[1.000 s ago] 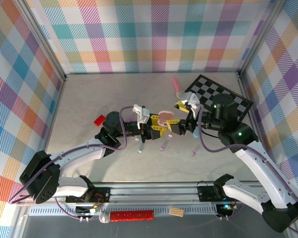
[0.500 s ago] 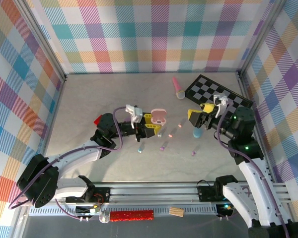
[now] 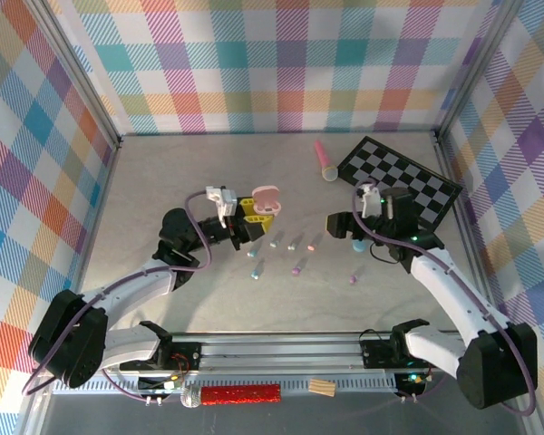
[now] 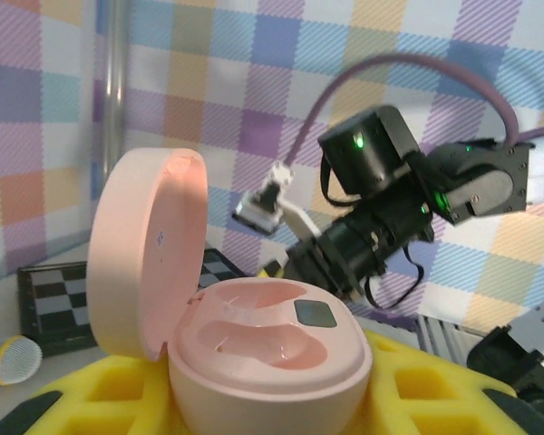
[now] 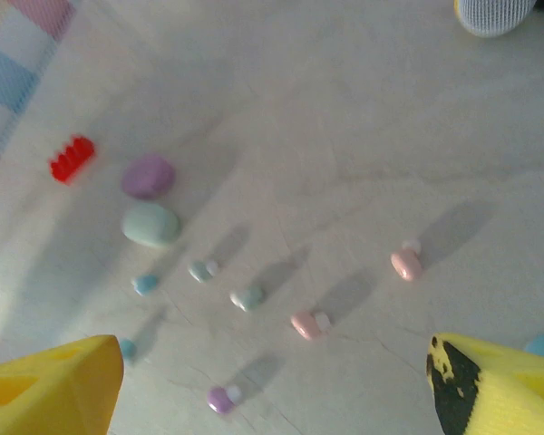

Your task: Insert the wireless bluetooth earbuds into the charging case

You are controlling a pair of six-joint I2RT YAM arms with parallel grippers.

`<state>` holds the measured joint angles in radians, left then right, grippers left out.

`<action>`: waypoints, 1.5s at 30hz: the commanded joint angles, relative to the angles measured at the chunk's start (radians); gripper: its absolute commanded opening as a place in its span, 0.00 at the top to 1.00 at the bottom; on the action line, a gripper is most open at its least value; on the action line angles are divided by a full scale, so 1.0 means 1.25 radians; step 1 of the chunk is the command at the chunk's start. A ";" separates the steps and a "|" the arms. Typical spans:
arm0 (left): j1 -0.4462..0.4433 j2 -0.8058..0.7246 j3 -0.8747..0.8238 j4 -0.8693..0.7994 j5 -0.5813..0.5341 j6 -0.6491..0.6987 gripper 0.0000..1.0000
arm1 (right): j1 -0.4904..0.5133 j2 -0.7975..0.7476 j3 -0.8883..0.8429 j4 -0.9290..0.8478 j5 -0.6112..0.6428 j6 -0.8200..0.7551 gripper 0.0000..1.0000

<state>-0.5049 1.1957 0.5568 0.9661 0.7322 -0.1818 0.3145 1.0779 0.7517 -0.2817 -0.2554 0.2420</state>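
My left gripper point(image 4: 263, 410) is clamped on the base of the pink charging case point(image 4: 270, 349), its yellow foam pads point(image 4: 417, 385) pressed against both sides and holding the case upright. The case is a smooth, matte, egg-rounded plastic shell. Its lid point(image 4: 145, 245) stands hinged open, and the base shows two shallow moulded hollows and a small grey square window point(image 4: 315, 314).

The earbuds point(image 3: 293, 245) lie loose on the pale, mottled counter point(image 3: 163, 172), just nearer than the case and to its right. They are tiny, glossy, short-stemmed buds in pink, mint, blue and purple, scattered in two rough rows. None of them touches the case.

My right gripper point(image 5: 272, 362) hangs well to the right of the case, past the buds. Its jaws are spread wide and hold nothing. In the gap between its yellow pads are bare counter and one purple bud point(image 5: 221, 399), with a pink bud point(image 5: 405, 264) farther up that view.

Beyond the case and to its right lies a pink cone-shaped toy microphone point(image 3: 325, 161) with a mesh head. It rests just beside a flat black-and-white checkered board point(image 3: 408, 181).

The right wrist view, looking across the buds toward the left of the case, takes in three more pieces. A purple oval case point(image 5: 148, 176) and a mint oval case point(image 5: 150, 225), both pebble-smooth, sit close together, and a small red toothed brick point(image 5: 72, 159) lies near them.
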 commanded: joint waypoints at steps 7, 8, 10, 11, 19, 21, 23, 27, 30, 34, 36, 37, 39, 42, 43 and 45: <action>0.103 -0.016 -0.017 0.116 0.042 -0.067 0.63 | 0.202 0.146 0.076 -0.129 0.362 -0.142 0.13; 0.113 -0.021 -0.017 0.117 0.043 -0.069 0.63 | 0.221 0.165 0.086 -0.137 0.393 -0.160 0.13; 0.131 -0.028 -0.020 0.117 0.043 -0.070 0.63 | 0.255 0.207 0.109 -0.158 0.447 -0.191 0.15; 0.140 -0.034 -0.023 0.117 0.043 -0.072 0.63 | 0.271 0.232 0.121 -0.169 0.472 -0.206 0.17; 0.197 -0.091 -0.039 0.087 0.055 -0.078 0.63 | 0.360 0.437 0.236 -0.240 0.585 -0.264 0.43; 0.206 -0.100 -0.038 0.078 0.058 -0.077 0.63 | 0.374 0.483 0.263 -0.252 0.602 -0.265 0.47; 0.211 -0.106 -0.036 0.072 0.062 -0.077 0.63 | 0.383 0.517 0.284 -0.258 0.611 -0.295 0.50; 0.215 -0.113 -0.035 0.067 0.063 -0.077 0.62 | 0.391 0.566 0.311 -0.265 0.621 -0.306 0.54; 0.215 -0.110 -0.036 0.067 0.065 -0.075 0.63 | 0.393 0.589 0.323 -0.262 0.623 -0.316 0.56; 0.215 -0.096 -0.033 0.068 0.073 -0.075 0.63 | 0.397 0.622 0.343 -0.268 0.621 -0.329 0.57; 0.215 -0.090 -0.031 0.073 0.076 -0.075 0.63 | 0.398 0.634 0.352 -0.270 0.623 -0.332 0.59; 0.216 -0.089 -0.031 0.074 0.077 -0.075 0.63 | 0.398 0.638 0.354 -0.269 0.624 -0.332 0.60; 0.215 -0.087 -0.029 0.074 0.078 -0.075 0.63 | 0.398 0.645 0.359 -0.272 0.628 -0.335 0.61; 0.216 -0.086 -0.027 0.074 0.082 -0.075 0.63 | 0.398 0.654 0.363 -0.270 0.629 -0.340 0.63; 0.216 -0.086 -0.027 0.073 0.082 -0.075 0.62 | 0.398 0.658 0.364 -0.270 0.629 -0.341 0.63; 0.216 -0.086 -0.027 0.072 0.082 -0.074 0.63 | 0.398 0.664 0.365 -0.271 0.629 -0.345 0.63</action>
<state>-0.2462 1.0874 0.5129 1.0233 0.8078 -0.2699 0.8062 1.8862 1.1847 -0.5972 0.5167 -0.1726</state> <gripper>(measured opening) 0.377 0.369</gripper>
